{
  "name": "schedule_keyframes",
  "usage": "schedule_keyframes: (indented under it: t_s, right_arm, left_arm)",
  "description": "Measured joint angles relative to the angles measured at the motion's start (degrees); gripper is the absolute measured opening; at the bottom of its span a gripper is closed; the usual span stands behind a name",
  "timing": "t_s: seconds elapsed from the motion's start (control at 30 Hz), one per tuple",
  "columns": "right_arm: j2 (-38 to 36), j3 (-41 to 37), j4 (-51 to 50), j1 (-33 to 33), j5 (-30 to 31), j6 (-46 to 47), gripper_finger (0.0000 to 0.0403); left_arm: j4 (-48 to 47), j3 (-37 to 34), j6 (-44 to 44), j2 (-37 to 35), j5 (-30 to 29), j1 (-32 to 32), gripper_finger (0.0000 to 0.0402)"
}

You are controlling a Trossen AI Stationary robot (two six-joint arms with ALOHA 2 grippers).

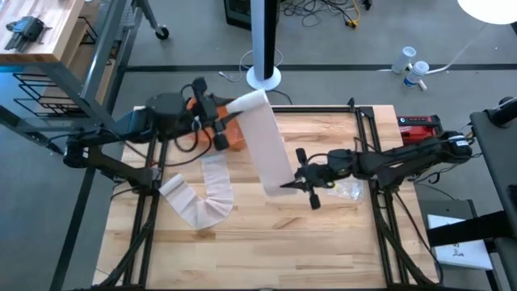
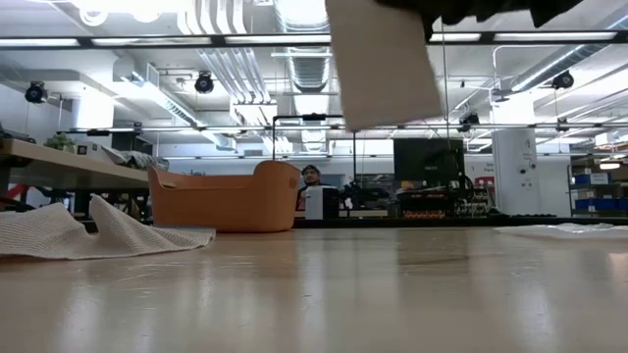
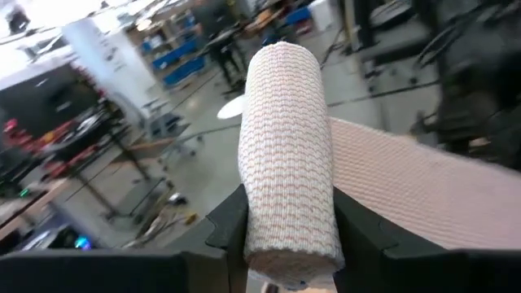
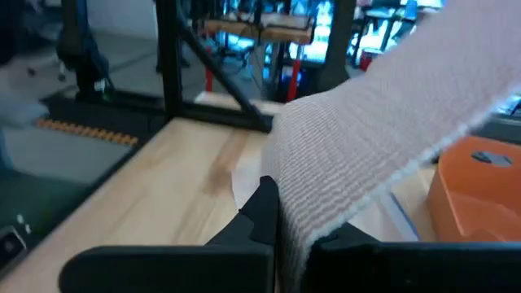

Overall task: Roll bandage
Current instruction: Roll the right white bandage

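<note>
Woven, matt, ribbed cloth bandage point(image 3: 289, 146); pale, smooth, lightly glossy wooden table point(image 1: 323, 234); smooth orange plastic bin point(image 2: 228, 199); matt black plastic fingers point(image 4: 259, 213).

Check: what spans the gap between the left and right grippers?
High view: a taut strip of bandage runs from the roll in the left gripper to the right gripper, which pinches its free end. Nothing else lies between them.

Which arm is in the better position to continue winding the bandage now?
The left. Its hand is shut on the rolled part of the bandage, so it can turn the roll. The right hand only holds the loose strip end taut above the table.
</note>
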Motion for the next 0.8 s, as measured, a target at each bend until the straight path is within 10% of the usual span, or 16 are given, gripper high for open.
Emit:
schedule_keyframes:
  t_s: [0.27, 0.8]
  right_arm:
    - [-2.5, 5.8, 0.5, 1.1, -11.0, 3.5, 0.0001]
    - [-3.4, 20.6, -2.0, 0.8, -7.6, 5.1, 0.0000]
  left_arm:
    - [3.7, -0.1, 0.8, 6.9, 0.5, 7.4, 0.0116]
    - [-3.0, -6.1, 1.5, 11.8, 6.1, 3.4, 0.0115]
